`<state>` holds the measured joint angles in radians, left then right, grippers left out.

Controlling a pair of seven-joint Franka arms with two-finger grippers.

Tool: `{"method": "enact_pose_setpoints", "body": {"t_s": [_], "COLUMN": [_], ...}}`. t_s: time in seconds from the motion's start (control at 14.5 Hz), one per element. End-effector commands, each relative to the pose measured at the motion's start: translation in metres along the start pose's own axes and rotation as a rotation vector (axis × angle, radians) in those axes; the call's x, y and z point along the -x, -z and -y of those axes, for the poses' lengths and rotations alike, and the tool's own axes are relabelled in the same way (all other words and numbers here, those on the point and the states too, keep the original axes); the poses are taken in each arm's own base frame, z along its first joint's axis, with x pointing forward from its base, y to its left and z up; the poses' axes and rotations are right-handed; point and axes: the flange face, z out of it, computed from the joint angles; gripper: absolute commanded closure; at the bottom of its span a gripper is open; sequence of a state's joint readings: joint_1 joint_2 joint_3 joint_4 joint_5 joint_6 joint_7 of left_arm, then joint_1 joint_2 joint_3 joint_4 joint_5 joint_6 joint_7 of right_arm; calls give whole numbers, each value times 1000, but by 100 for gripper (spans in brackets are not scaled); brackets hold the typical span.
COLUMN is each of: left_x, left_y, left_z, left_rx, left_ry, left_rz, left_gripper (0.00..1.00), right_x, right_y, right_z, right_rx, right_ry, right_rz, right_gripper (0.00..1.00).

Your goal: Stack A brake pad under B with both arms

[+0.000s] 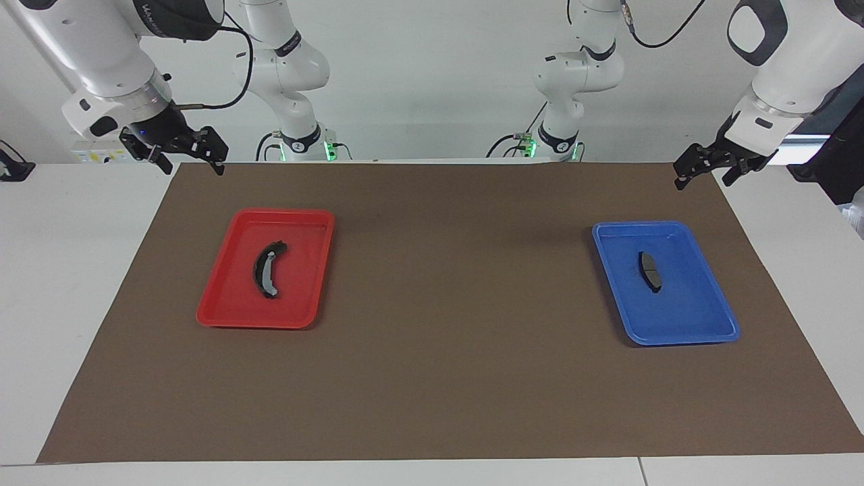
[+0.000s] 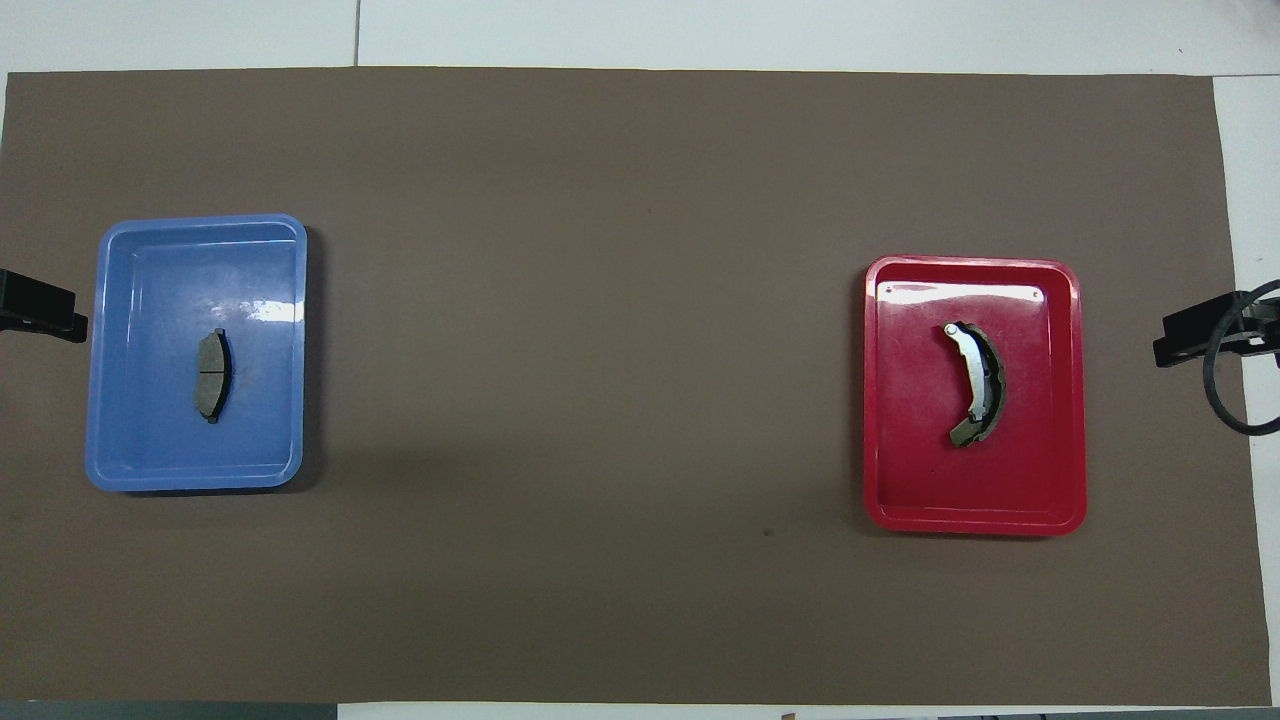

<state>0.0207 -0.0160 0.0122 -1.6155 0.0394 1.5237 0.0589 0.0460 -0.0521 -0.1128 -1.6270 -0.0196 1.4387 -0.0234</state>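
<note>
1. A brake pad [image 1: 651, 271] [image 2: 212, 375]: flat in the blue tray [image 1: 702, 317] [image 2: 140, 300], near its middle, faint centre groove visible; toward the left arm's end of the worktop [image 1: 432, 405] [image 2: 600, 300].
2. B [image 1: 267, 268] [image 2: 976, 384]: flat in the red tray [image 1: 229, 297] [image 2: 900, 400], light grey strip along its curve; toward the right arm's end, well apart from the pad.
3. Both trays on a brown mat [image 1: 445, 304] [image 2: 600, 500] spread over the white worktop.
4. Left tool [image 1: 707, 169] [image 2: 40, 310]: raised over the mat's edge at the left arm's end, near that edge's middle, fingers spread, released, grasping nothing; apart from the blue tray.
5. Right tool [image 1: 182, 154] [image 2: 1195, 335]: raised over the mat's edge at the right arm's end, near that edge's middle, fingers spread, released, grasping nothing; apart from the red tray.
6. Writing: dark band on the right arm bearing pale lettering, too cropped to read; none legible on trays or brake parts.
</note>
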Motion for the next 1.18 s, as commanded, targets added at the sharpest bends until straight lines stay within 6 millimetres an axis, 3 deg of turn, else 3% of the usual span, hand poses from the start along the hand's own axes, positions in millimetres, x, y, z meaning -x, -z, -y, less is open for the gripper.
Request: {"method": "enact_pose_setpoints", "body": {"t_s": [0.0,1.11], "left_x": [8,13], "left_y": [0,-2], "left_z": [1,-5], "left_rx": [3,4], "left_ry": [15,12], "left_rz": [1,34], "left_gripper": [0,0], "right_x": [-3,-3], "right_y": [0,0], "right_z": [-1,-1], "right_rx": [-16,-16], "right_ry": [13,18], "right_rz": [-13,-8], "right_gripper": [0,0]}}
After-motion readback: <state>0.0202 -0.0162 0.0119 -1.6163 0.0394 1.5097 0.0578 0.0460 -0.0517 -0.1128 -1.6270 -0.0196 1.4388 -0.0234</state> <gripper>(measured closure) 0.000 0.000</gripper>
